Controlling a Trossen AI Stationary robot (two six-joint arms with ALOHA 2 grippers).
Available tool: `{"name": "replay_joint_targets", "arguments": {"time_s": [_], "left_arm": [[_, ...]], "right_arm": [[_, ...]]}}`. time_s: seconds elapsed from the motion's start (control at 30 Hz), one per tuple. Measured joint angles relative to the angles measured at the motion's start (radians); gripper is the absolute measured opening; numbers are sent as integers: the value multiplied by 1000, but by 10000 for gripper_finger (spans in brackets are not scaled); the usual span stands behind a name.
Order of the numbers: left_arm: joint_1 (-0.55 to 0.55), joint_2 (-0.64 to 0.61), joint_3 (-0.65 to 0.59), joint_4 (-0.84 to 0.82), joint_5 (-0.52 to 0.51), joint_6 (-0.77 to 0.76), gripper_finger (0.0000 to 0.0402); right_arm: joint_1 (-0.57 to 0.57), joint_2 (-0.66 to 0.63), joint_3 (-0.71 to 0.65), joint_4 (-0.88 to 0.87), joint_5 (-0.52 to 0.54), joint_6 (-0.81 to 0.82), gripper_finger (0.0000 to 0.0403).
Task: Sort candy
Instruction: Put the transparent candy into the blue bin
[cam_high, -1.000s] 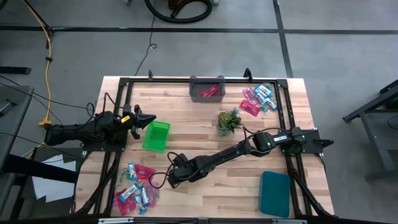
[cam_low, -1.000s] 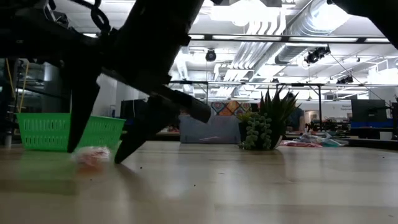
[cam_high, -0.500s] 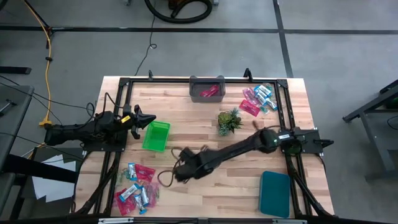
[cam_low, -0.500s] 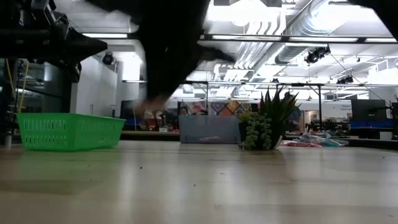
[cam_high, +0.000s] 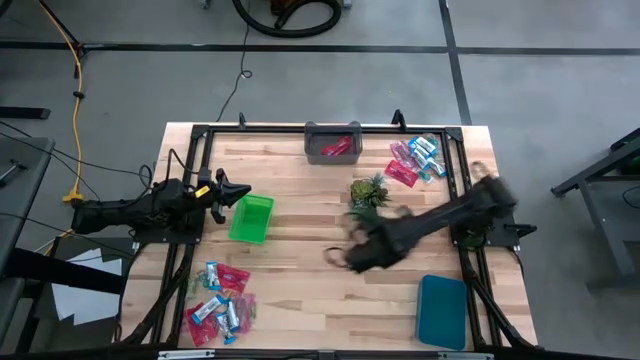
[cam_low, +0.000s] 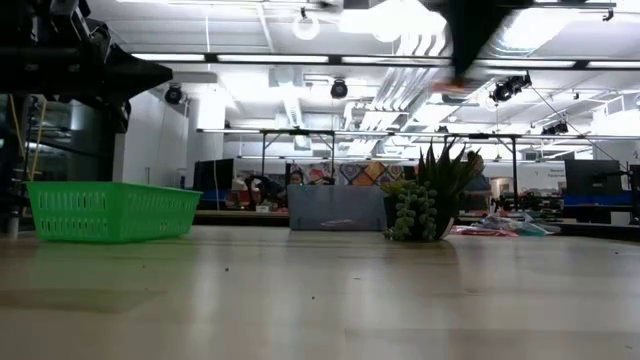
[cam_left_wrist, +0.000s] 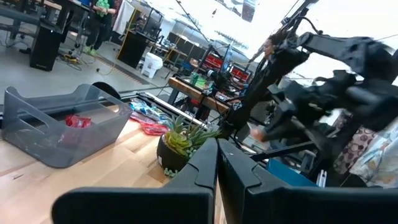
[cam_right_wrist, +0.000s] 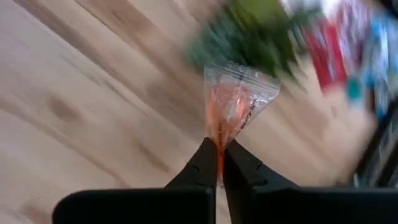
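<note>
One crinkly clear-wrapped orange candy (cam_right_wrist: 233, 102) pinched in right fingers (cam_right_wrist: 219, 163); left fingers (cam_left_wrist: 217, 163) closed, empty.

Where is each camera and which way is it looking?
High view: above the table, looking straight down; both arms show, right gripper mid-table.
Low view: at table-top height, looking level past the green basket into the room.
Left wrist view: on the left arm, past its shut fingers toward the grey bin.
Right wrist view: on the right arm, looking down at its pinched candy.
Shared: the small plant shows in all four.
</note>
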Motion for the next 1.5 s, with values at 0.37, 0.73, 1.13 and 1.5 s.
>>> {"name": "replay_joint_targets", "arguments": {"time_s": [0.37,0.73,1.13,1.5], "left_arm": [[0,0,0,-4,0,0,0],[0,0,0,-5,0,0,0],[0,0,0,-5,0,0,0],[0,0,0,-5,0,0,0]], "right_arm": [[115,-471,-480,223,-73,379,0],[271,-519,-548,411,-526,88,0],[572,-461,-548,505,-581,379,0],[581,-310,-549,602,-669,367,37]]}}
